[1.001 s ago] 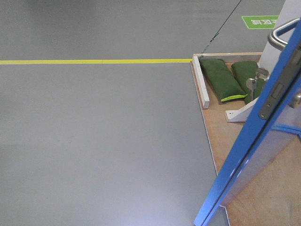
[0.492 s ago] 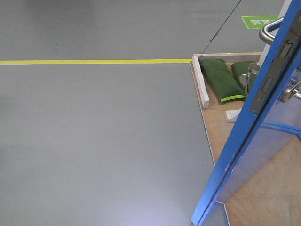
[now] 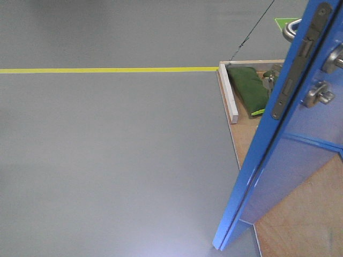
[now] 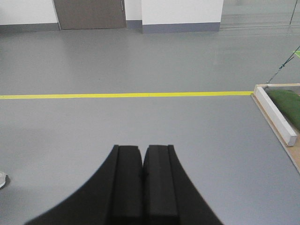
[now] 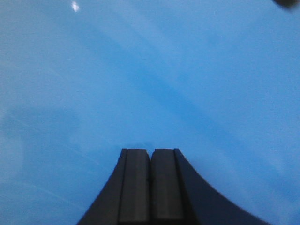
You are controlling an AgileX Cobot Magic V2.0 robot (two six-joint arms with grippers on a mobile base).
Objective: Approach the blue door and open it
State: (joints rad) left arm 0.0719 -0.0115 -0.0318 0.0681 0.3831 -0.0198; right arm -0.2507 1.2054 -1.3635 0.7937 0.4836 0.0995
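Observation:
The blue door (image 3: 300, 160) stands ajar at the right of the front view, its edge turned toward me. On that edge runs a dark metal plate (image 3: 300, 59). A silver lever handle (image 3: 291, 29) sticks out on the far side and a small thumb-turn (image 3: 317, 93) sits on the near face. The door's glossy blue face (image 5: 150, 70) fills the right wrist view, with my right gripper (image 5: 150, 151) shut and empty close in front of it. My left gripper (image 4: 142, 149) is shut with nothing in it, above bare grey floor.
The door stands on a wooden base (image 3: 246, 139) with a white beam (image 3: 227, 91) along its left rim and a green sandbag (image 3: 247, 88) behind it. A yellow floor line (image 3: 107, 69) crosses the grey floor. A brown door (image 4: 89, 14) is in the far wall.
In the front view the door's edge has swung leftward and stands more upright, now hiding the second sandbag and the white brace. Its handle and lock plate have moved up the frame.

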